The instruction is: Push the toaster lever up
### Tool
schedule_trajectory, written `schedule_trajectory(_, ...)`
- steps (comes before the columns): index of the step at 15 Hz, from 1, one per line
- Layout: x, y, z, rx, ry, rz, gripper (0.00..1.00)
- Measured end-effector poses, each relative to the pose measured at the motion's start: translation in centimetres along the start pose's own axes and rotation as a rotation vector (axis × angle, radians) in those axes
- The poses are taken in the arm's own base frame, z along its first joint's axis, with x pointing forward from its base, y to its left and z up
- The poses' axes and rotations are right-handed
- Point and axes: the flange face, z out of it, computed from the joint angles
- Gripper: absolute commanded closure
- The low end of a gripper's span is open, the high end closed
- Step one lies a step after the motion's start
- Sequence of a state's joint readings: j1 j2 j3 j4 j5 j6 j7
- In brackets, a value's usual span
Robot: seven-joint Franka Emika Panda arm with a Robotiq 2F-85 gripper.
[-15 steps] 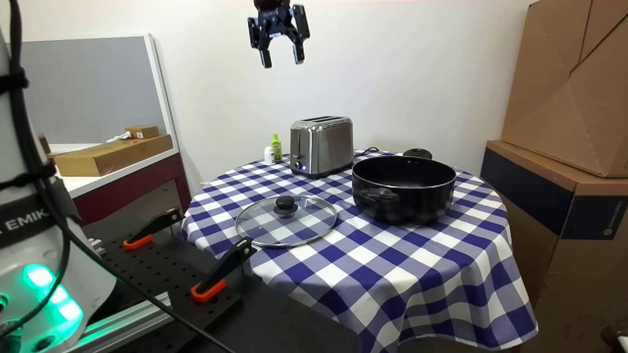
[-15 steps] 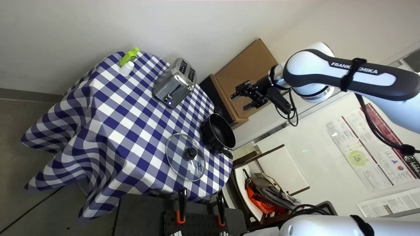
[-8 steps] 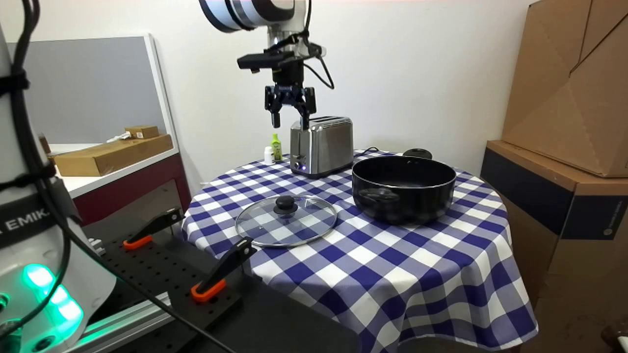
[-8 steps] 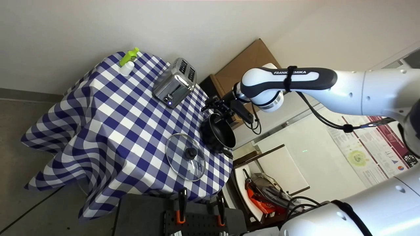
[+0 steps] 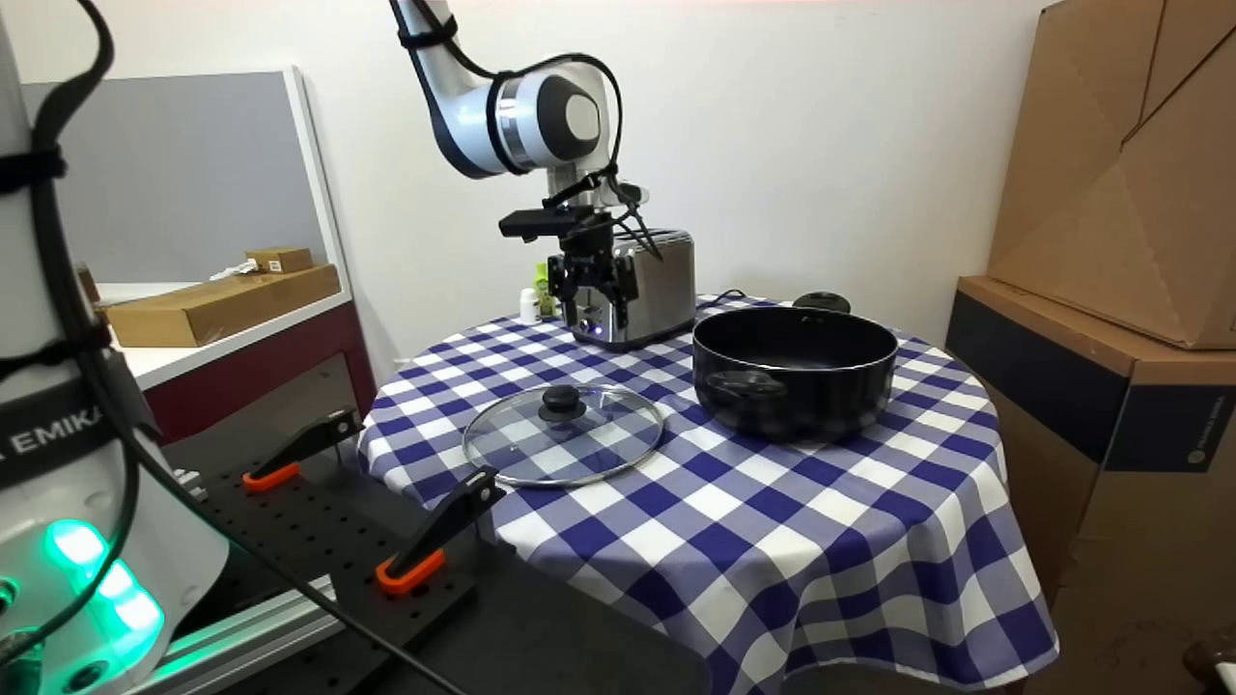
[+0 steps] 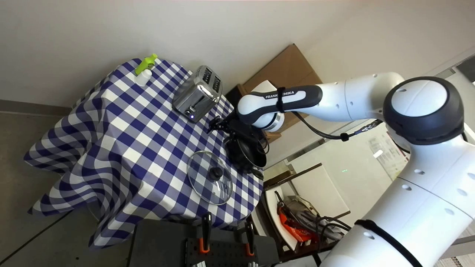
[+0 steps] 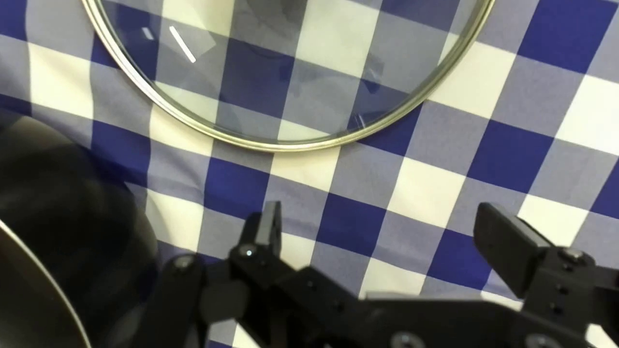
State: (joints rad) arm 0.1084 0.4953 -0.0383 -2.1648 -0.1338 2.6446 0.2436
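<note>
The silver toaster (image 5: 666,280) stands at the back of the table; it also shows in an exterior view (image 6: 193,92). Its front face has a dark vertical slot (image 6: 200,101), and a small light glows near the bottom. The lever is too small to make out surely. My gripper (image 5: 596,317) is in front of the toaster's front face in that view and hides part of it. In an exterior view the gripper (image 6: 217,130) stands apart from the toaster, beside the pot. In the wrist view my gripper (image 7: 379,227) is open with only tablecloth between its fingers. The toaster is out of the wrist view.
A black pot (image 5: 797,386) stands right beside the gripper, and its side (image 7: 72,193) shows in the wrist view. A glass lid (image 5: 565,449) lies nearer the robot. A white bottle (image 6: 143,77) and a green bottle (image 6: 146,63) stand beside the toaster. Cardboard boxes (image 5: 1110,193) flank the table.
My arm has come down from high above the table and forward. The gripper is now low, at the height of the toaster's front face. The gripper stays open; the objects have not moved.
</note>
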Motion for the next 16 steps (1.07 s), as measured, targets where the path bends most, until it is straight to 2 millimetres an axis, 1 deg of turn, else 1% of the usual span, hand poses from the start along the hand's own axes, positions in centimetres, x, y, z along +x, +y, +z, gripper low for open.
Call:
schedule_trajectory(3, 1.3, -1.8, 2.1, -0.035, 0.028, 0.014, 0.00)
schedule_trajectory(6, 2.7, -3.4, 3.5, -0.051, 0.061, 0.030, 0.00)
schedule_trajectory(11, 4.9, -4.8, 4.8, -0.060, 0.141, 0.053, 0.00)
schedule_trajectory(16, 5.8, -5.6, 5.7, -0.056, 0.216, 0.049, 0.00)
